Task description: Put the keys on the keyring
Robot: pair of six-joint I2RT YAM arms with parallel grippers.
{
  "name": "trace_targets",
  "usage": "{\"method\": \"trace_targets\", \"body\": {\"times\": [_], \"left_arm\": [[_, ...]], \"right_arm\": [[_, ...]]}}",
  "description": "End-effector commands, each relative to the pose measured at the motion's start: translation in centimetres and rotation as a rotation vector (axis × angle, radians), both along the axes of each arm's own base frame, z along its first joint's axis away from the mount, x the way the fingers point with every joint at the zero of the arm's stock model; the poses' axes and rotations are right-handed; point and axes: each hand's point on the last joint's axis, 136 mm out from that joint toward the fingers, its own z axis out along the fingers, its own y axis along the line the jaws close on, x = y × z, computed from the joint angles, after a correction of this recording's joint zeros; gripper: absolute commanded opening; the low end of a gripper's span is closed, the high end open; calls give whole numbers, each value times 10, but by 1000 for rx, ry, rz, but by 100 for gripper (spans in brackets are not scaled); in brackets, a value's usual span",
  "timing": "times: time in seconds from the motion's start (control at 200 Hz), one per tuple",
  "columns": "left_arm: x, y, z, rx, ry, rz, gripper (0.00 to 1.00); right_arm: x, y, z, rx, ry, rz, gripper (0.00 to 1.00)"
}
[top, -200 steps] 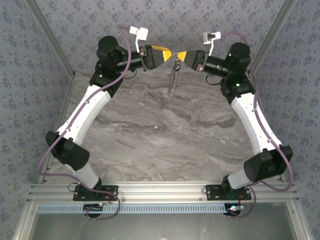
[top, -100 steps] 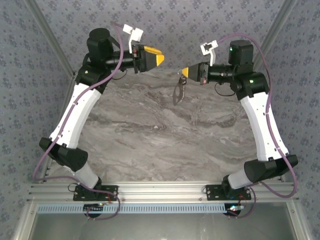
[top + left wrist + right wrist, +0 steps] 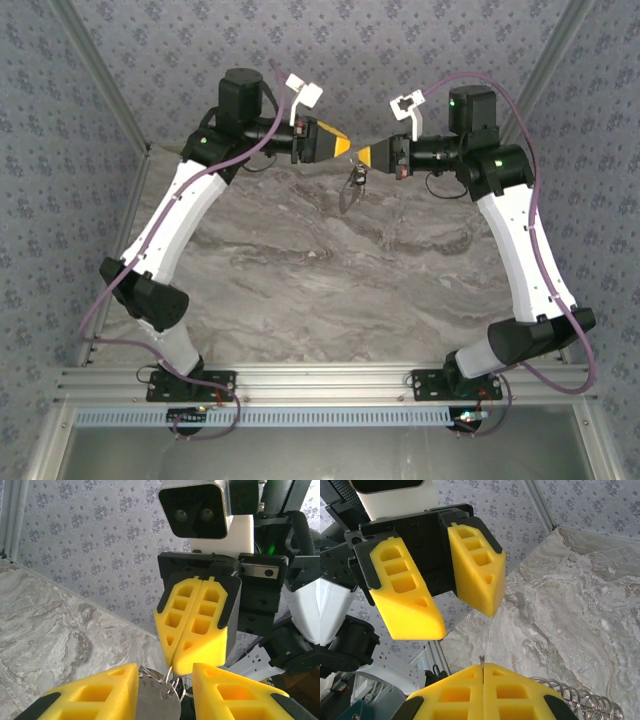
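STEP: thread key | right gripper [image 3: 175,667] pressed together, pinching keyring [image 3: 167,682] (keys [image 3: 157,705] hang just below it) | left gripper [image 3: 465,622] spread, flanking them | close slowly on one key; keep ring steady.

The keyring [image 3: 352,188] hangs in the air over the far middle of the worktop [image 3: 330,290], clear of its surface. Just above the keyring and to its right are the right jaws, pressed together on its top, with a thin end of wire standing up between them. Just left of the keyring are the left jaws, standing apart; in the left wrist view the keyring lies in the gap between them. The two sets of jaws point at each other above the keyring, a small gap between their tips. Both arm bases sit well nearer than the keyring, one to either side
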Motion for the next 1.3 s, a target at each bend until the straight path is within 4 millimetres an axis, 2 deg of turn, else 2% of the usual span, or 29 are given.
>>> {"method": "trace_targets", "body": {"times": [0.0,0.31,0.59,0.949,1.149,1.294], "left_arm": [[-11,-3,5,-12,-22,-48,33],[-15,-11,0,-14,0,-78,35],[-14,-12,-2,-18,5,-81,30],[-9,-14,-10,-10,20,-78,32],[-8,-15,-9,-16,18,-80,27],[-1,-12,-9,-13,6,-36,35]], "right_arm": [[-7,2,12,23,-39,17,0],[-3,3,17,60,-47,15,0],[1,1,21,81,-53,7,0],[5,0,23,96,-58,2,0],[5,0,25,107,-59,6,0],[4,0,24,106,-57,8,0]]}}
